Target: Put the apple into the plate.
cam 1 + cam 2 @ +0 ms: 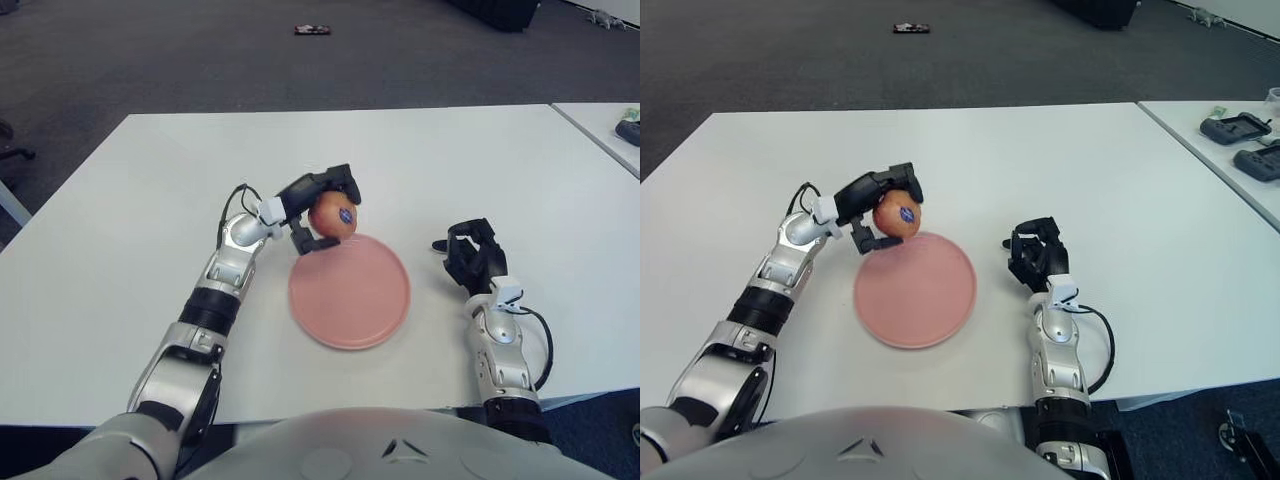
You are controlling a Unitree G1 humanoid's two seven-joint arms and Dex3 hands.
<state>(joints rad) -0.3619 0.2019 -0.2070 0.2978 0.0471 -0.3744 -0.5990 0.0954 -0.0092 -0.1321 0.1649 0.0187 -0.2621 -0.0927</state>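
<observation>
A red-yellow apple [332, 217] with a small blue sticker is held in my left hand [322, 212], whose black fingers close around it. The apple hangs just over the far left rim of the pink plate [350, 292], which lies flat on the white table. In the right eye view the apple [897, 216] sits above the plate's [916, 290] upper left edge. My right hand [473, 257] shows to the right of the plate, holding nothing, with its fingers curled.
The white table [150, 190] stretches wide around the plate. A second table [1230, 150] at the right carries dark devices [1238, 127]. A small dark object [312, 30] lies on the grey carpet beyond the table.
</observation>
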